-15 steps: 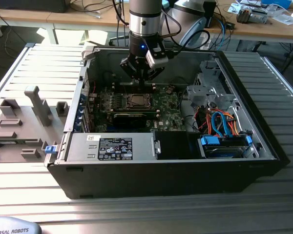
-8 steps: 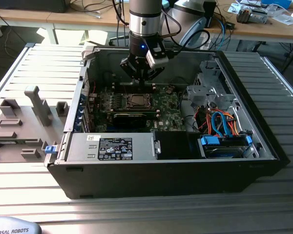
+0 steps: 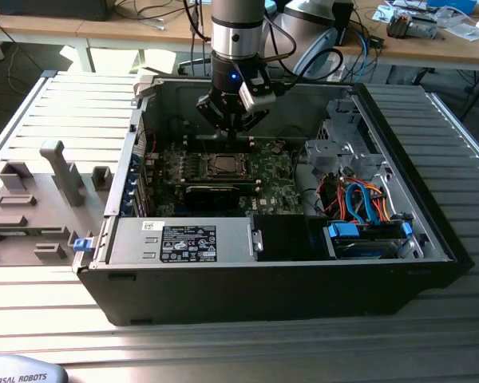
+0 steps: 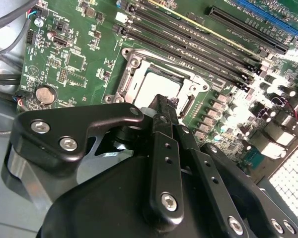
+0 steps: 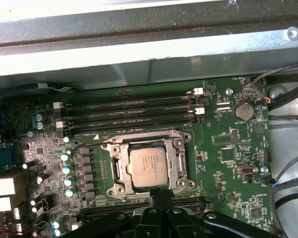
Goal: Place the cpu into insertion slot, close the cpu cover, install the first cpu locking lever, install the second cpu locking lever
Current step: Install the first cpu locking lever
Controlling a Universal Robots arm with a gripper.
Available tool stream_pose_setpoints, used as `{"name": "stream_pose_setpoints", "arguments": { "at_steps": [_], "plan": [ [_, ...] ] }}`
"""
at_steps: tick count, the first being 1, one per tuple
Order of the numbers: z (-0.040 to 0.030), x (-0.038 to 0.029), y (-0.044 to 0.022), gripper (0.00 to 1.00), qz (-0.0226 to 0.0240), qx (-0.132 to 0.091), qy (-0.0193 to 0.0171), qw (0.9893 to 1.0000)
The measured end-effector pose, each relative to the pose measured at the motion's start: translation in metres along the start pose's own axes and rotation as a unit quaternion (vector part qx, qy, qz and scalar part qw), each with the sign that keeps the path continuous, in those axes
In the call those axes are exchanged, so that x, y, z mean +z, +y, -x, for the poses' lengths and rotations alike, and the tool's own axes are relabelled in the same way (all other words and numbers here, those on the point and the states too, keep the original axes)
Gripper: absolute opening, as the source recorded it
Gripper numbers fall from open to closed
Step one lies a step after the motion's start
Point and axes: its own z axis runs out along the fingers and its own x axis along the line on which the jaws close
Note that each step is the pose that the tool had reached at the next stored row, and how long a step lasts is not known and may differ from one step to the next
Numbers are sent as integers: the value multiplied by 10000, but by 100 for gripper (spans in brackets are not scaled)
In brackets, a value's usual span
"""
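Exterior view, far left of frame: grey fixture blocks [image 3: 33, 209] standing on the ribbed metal table [image 3: 56, 120], well apart from the work.

Centre-left to centre: an open black computer case [image 3: 287, 287] lying on the table, side panel off. A silver power supply [image 3: 180, 241] sits along its near edge. Behind that, the green motherboard [image 3: 275, 179] lies flat on the case floor.

Centre of the board: the cpu [image 3: 222, 166], silver-grey top up, seated in its socket. In the first wrist view the cpu [image 5: 148, 166] lies square and level inside the socket, and the cpu cover [image 5: 181, 163], a thin silver frame, lies flat around it with the chip showing through its square opening. In the second wrist view the same cpu [image 4: 156, 89] and cpu cover [image 4: 126, 82] appear beyond the fingertips. Four black memory slots [image 5: 131, 115] run beside the socket.

Centre, upper part of the exterior view: the gripper [image 3: 232, 128] hangs from the arm above the far edge of the board, just behind the socket and clear of it. In the second wrist view the gripper [image 4: 164, 106] shows its black fingers [image 4: 161, 144] drawn together to a narrow tip, nothing between them.

Right of centre: a coin cell [image 5: 243, 110] on the board. Far right of the case: a drive cage with orange and blue cables [image 3: 359, 203].
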Motion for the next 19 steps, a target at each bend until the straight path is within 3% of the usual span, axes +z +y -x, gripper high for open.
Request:
{"name": "stream_pose_setpoints", "arguments": {
  "at_steps": [19],
  "plan": [
    [0, 0, 0, 11, 2, -90, -6, 10000]
  ]
}}
